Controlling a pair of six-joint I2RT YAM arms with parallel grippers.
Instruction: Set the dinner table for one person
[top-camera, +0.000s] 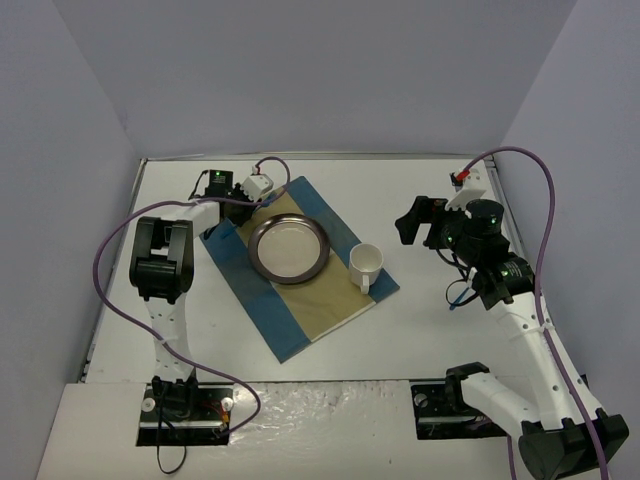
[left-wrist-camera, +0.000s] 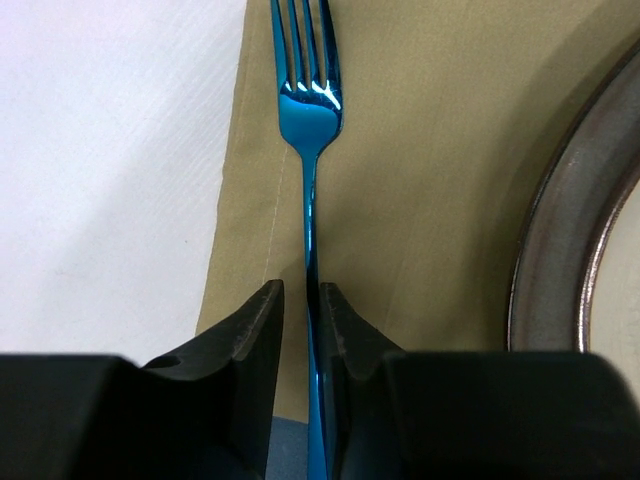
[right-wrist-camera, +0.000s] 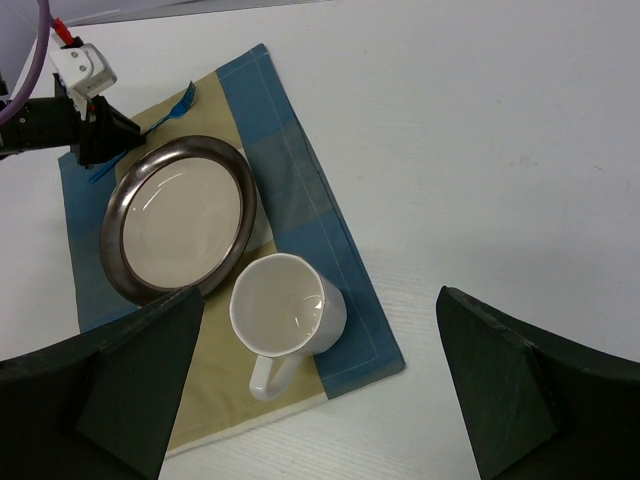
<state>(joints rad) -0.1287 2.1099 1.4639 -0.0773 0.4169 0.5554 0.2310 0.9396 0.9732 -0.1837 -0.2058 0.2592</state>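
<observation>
The white dinner table (top-camera: 420, 330) carries a blue-and-tan striped mat (top-camera: 300, 318). On the mat are a metal-rimmed plate (top-camera: 290, 248) and a white cup (top-camera: 366, 264). A shiny blue fork (left-wrist-camera: 310, 110) lies on the tan stripe (left-wrist-camera: 420, 150) left of the plate rim (left-wrist-camera: 560, 220). My left gripper (left-wrist-camera: 301, 290) is low at the mat's far left corner (top-camera: 238, 207). Its jaws straddle the fork handle, which rests against the right finger, with a thin gap on the left. My right gripper (right-wrist-camera: 320, 295) is wide open and empty, high above the table right of the cup (right-wrist-camera: 285, 310).
A small blue thing (top-camera: 457, 296) lies on the table, partly hidden under the right arm. Grey walls close in the table at the back and both sides. The left arm's cable (top-camera: 270, 165) loops over the mat's far corner.
</observation>
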